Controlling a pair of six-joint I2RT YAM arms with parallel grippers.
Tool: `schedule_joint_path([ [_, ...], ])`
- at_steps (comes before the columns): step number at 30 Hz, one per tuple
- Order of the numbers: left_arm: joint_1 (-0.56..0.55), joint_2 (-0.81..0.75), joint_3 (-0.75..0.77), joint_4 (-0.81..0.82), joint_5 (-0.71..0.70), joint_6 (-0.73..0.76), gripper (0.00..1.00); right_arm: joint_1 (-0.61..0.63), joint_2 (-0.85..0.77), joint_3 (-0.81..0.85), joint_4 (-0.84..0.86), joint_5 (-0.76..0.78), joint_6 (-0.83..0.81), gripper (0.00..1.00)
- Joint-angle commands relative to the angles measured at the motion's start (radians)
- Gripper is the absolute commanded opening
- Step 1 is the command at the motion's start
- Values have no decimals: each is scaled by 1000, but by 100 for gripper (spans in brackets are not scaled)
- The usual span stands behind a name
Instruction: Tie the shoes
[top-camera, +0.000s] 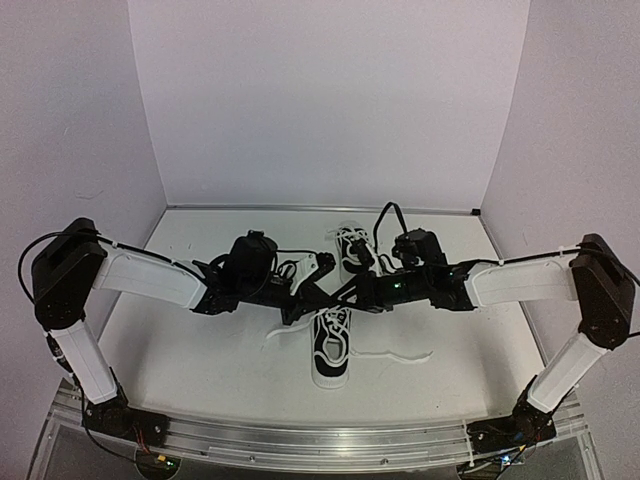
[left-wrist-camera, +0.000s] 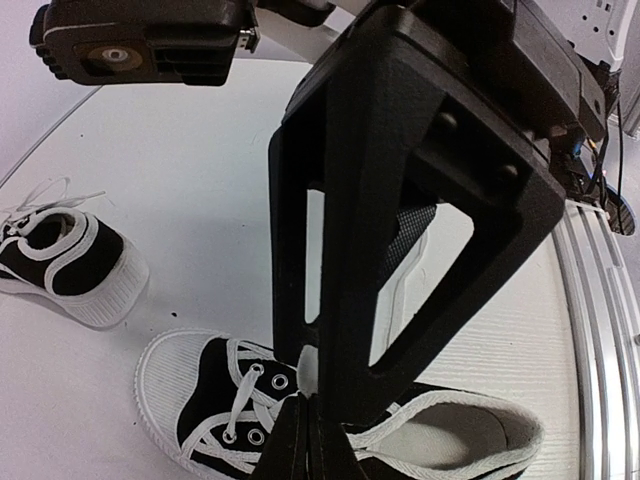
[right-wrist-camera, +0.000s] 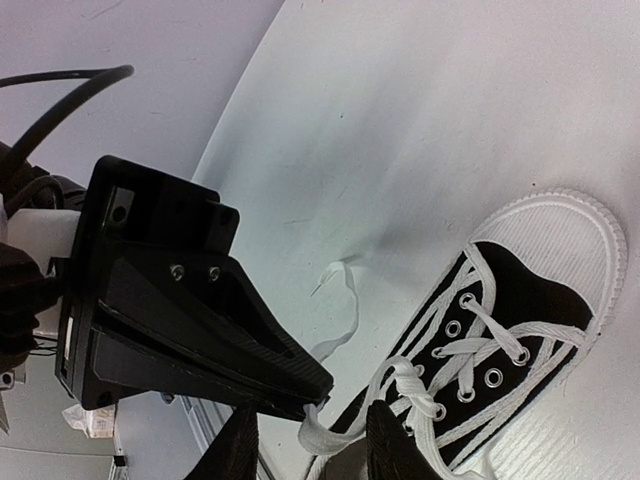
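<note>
The near black sneaker lies in the table's middle, toe toward the arms. Both grippers meet just above its laces. My left gripper is shut on a white lace end; in the left wrist view its jaws are closed with a bit of lace at the tip. My right gripper is open, its fingers either side of that lace strand, which runs to a twisted knot over the eyelets. The second sneaker lies behind.
A loose lace trails right of the near sneaker and another trails left. White walls enclose the back and sides. A metal rail runs along the near edge. The right gripper's finger fills the left wrist view.
</note>
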Motion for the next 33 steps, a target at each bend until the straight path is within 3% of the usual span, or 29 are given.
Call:
schedule_joint_path([
  [1,-5,11,50,29,1,9,0,8,16,37,13,-3,-17,32],
  [5,-5,15,52,29,3,11,0,8,14,37,10,6,-17,24],
  [9,-5,15,53,14,9,19,0,8,11,37,2,22,-19,5],
  [11,-5,10,58,-15,12,27,3,9,9,40,-7,27,-23,1],
  [12,-4,5,59,-36,8,30,6,9,6,40,-13,29,-25,0],
  [15,7,-24,41,-84,-18,34,30,8,-9,38,-28,41,-32,0],
  [17,24,-45,18,-96,-18,37,39,8,-24,39,-40,51,-39,0],
  [22,49,-61,-17,-77,14,43,41,9,-51,38,-60,69,-45,0],
  [29,43,18,40,-28,53,25,39,8,-78,26,-89,88,-45,0],
  [33,28,59,78,-24,84,31,44,8,-87,22,-103,91,-50,0],
])
